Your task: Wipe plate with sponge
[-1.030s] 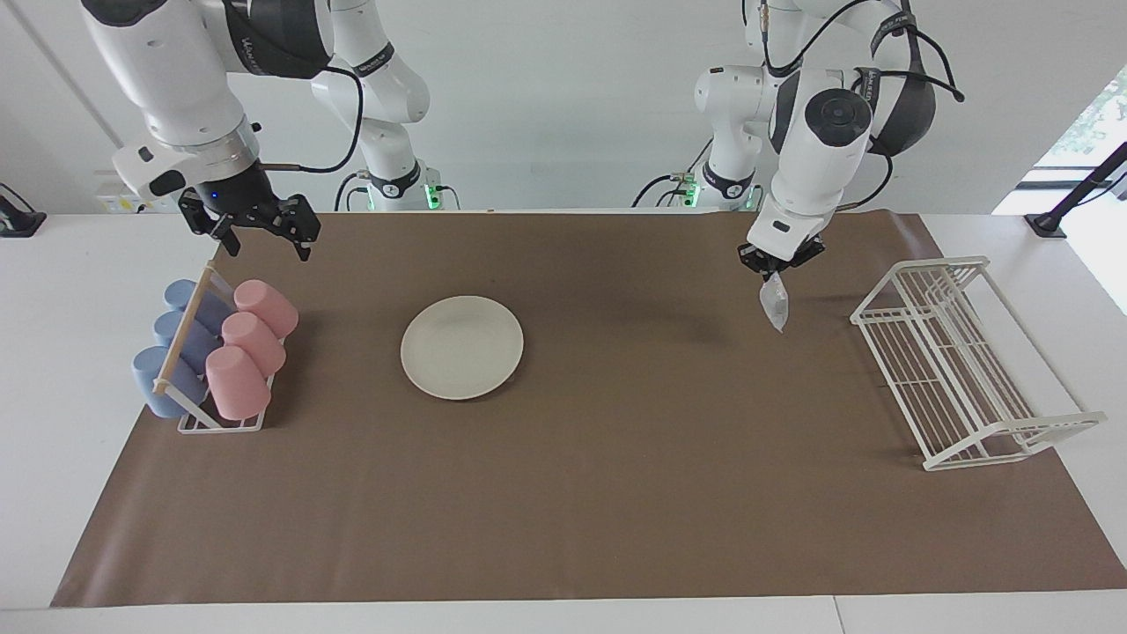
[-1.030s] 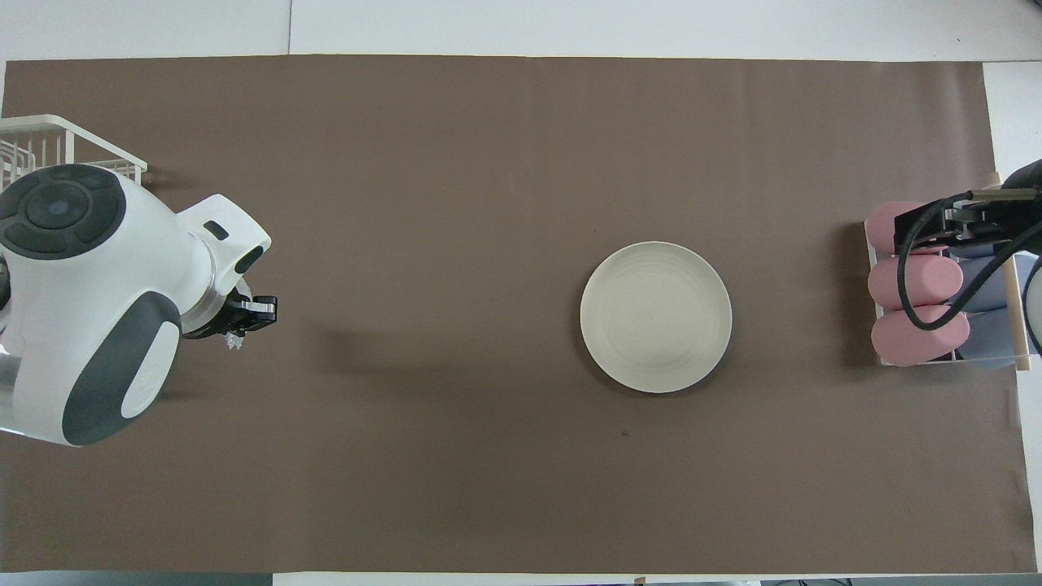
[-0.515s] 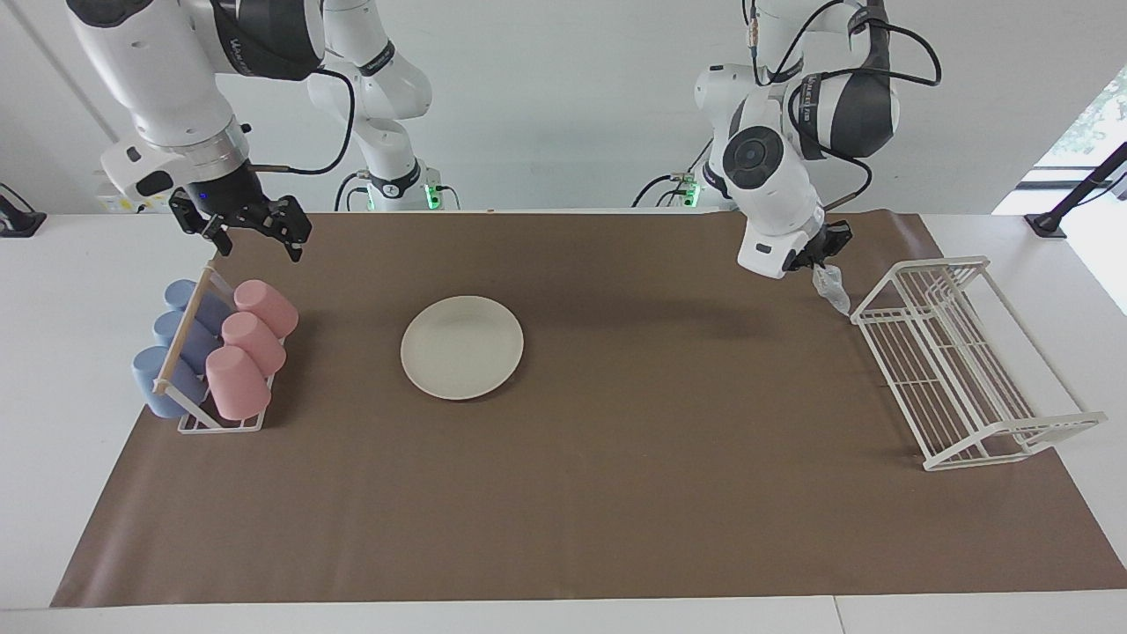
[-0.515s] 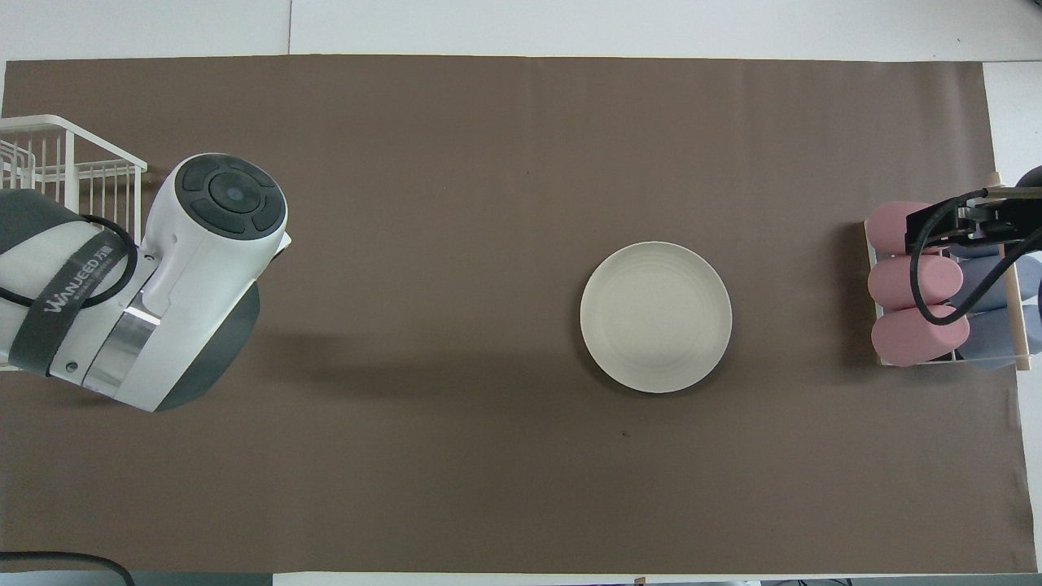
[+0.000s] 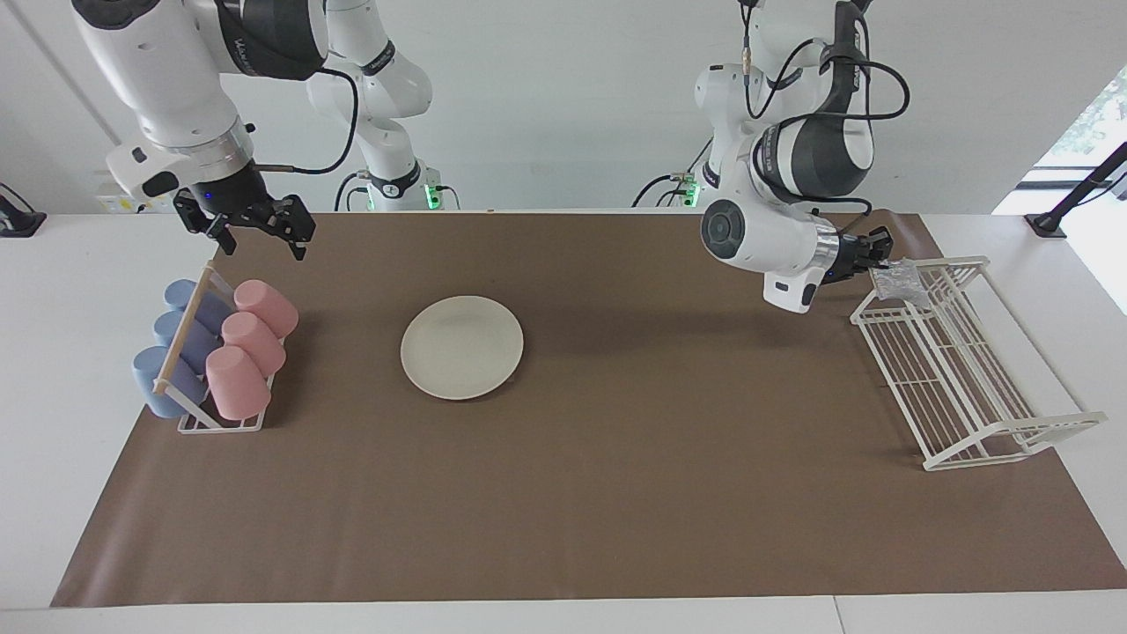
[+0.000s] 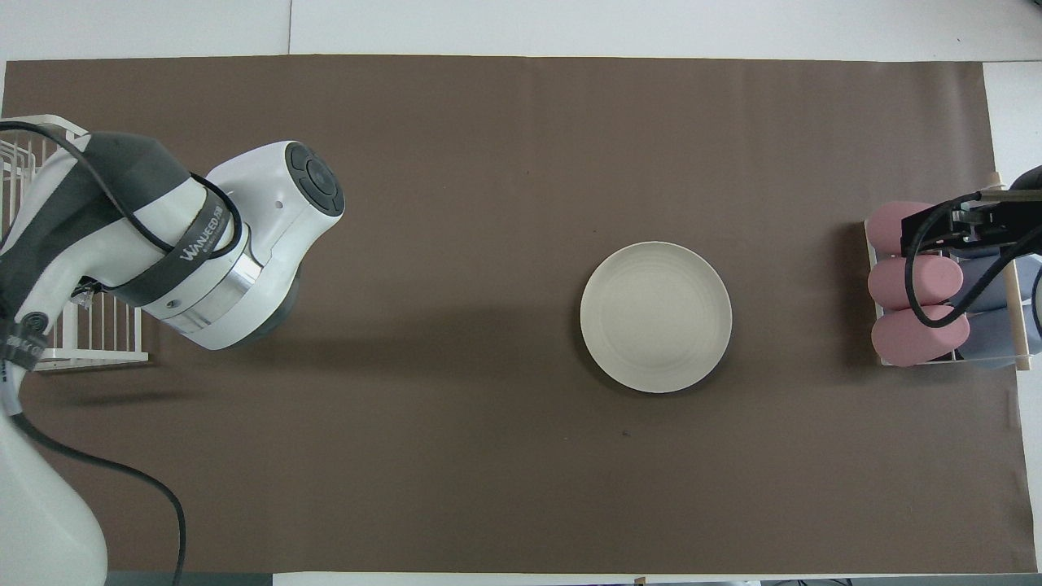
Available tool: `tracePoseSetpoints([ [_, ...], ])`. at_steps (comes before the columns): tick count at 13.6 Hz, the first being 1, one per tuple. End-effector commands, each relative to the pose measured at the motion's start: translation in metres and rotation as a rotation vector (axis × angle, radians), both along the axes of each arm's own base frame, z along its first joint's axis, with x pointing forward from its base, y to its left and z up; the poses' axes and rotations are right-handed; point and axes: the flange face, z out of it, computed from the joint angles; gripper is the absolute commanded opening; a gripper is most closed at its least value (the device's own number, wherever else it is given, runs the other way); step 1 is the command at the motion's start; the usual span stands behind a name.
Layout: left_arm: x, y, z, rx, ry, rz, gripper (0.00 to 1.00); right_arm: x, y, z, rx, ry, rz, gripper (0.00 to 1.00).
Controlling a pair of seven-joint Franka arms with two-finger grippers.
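In the facing view, the right gripper hangs in the air over the mat's edge nearest the robots, just above the cup rack at the right arm's end of the table. Its fingers are spread apart and hold nothing. The rack carries pink cups and blue cups lying on their sides.

The plate lies flat on the mat, beside the cup rack and toward the table's middle. Its surface is bare, and it is well apart from both grippers.

The left gripper is turned sideways over the end of the wire rack nearest the robots, at the left arm's end of the table. Its fingers are closed on the sponge, which sticks out from the fingertips over the rack's top rail. Whether the sponge touches the rail cannot be told. The sponge is well apart from the plate.
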Motion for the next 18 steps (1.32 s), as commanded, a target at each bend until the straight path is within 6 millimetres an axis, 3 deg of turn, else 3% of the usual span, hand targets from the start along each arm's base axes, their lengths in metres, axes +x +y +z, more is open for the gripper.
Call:
tracePoseSetpoints([
  [1, 0.037, 0.011, -0.029, 0.104, 0.010, 0.029, 0.00, -0.005, -0.007, 0.001, 0.021, 0.005, 0.010, 1.00],
  [5, 0.055, 0.053, -0.046, 0.069, -0.002, 0.012, 0.00, -0.004, -0.012, 0.002, 0.022, 0.000, 0.006, 1.00],
  [9, 0.059, 0.074, -0.061, 0.031, -0.006, -0.004, 0.00, -0.002, -0.035, 0.006, 0.096, -0.020, 0.073, 1.00],
  [17, 0.060, 0.076, -0.067, -0.007, -0.028, -0.013, 0.00, 0.000, -0.038, 0.008, 0.093, -0.034, 0.065, 1.00],
  [18, 0.060, 0.075, -0.069, -0.012, -0.027, -0.011, 0.15, 0.000, -0.037, 0.007, 0.093, -0.034, 0.067, 1.00],
])
